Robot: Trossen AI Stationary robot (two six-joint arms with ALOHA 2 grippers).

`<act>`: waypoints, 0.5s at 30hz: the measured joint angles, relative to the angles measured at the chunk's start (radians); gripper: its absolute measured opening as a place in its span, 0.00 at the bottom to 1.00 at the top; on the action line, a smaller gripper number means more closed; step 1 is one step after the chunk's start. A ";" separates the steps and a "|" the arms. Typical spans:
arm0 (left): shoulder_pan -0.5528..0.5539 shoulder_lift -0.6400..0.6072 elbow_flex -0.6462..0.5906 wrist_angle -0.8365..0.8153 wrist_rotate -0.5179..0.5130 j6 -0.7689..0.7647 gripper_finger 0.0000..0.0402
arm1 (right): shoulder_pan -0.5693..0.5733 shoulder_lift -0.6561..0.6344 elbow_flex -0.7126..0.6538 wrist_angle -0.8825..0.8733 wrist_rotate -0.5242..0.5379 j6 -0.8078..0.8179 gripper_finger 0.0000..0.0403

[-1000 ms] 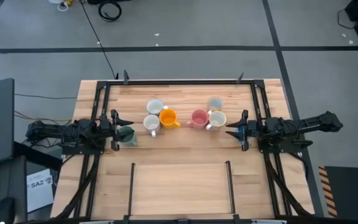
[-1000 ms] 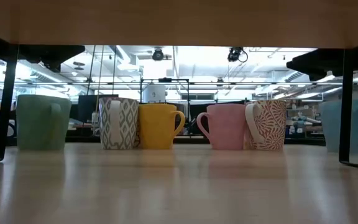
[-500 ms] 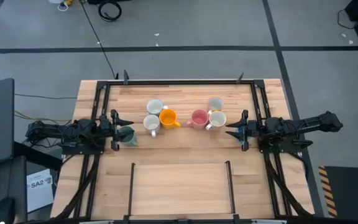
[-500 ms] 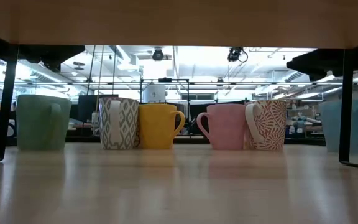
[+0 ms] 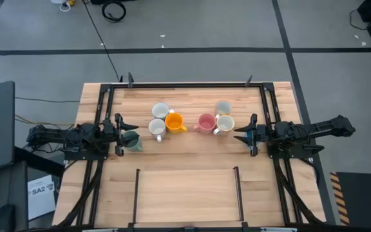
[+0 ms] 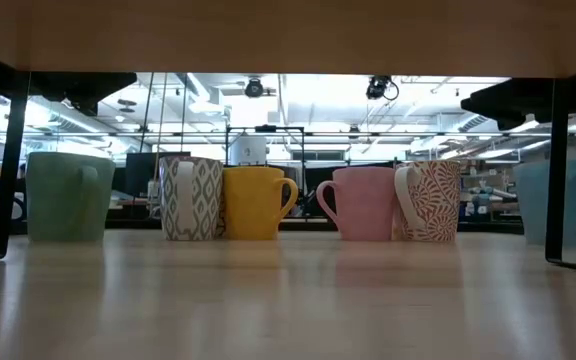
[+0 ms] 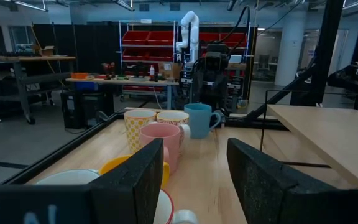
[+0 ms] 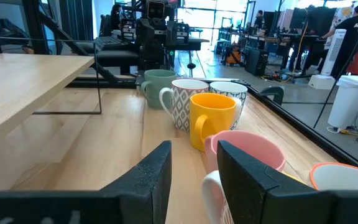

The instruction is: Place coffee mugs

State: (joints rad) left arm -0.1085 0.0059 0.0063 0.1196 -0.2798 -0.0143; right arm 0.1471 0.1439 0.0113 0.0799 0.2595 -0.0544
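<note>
Several coffee mugs stand upright on the wooden table (image 5: pixel 185 154) in a loose row across its middle: two white ones (image 5: pixel 160 110) (image 5: pixel 156 127), an orange one (image 5: pixel 174 121), a pink one (image 5: pixel 205 122), a cream patterned one (image 5: pixel 225 122) and a pale blue one (image 5: pixel 222 107). A dark green mug (image 5: pixel 133 140) stands right by the fingertips of my left gripper (image 5: pixel 125 135), which is open at the table's left side. My right gripper (image 5: pixel 242 134) is open at the right side and points level at the pink mug (image 8: pixel 247 155).
Black frame rails (image 5: pixel 185 84) run along the table's far, left and right sides, with upright posts (image 6: pixel 3 160) (image 6: pixel 558 170). A raised wooden shelf (image 5: pixel 187 193) covers the near middle of the table. The room beyond holds racks and other robots.
</note>
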 joint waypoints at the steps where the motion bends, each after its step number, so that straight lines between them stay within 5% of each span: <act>1: 0.000 0.000 0.000 0.000 0.000 0.000 0.46 | 0.000 0.000 0.000 0.000 0.000 0.000 0.33; 15: 0.000 0.000 0.000 0.000 0.000 -0.001 0.46 | 0.000 0.000 0.000 0.011 0.000 0.034 0.33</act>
State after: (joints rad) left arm -0.1087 0.0063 0.0063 0.1196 -0.2794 -0.0151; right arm 0.1471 0.1439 0.0112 0.0910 0.2594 -0.0205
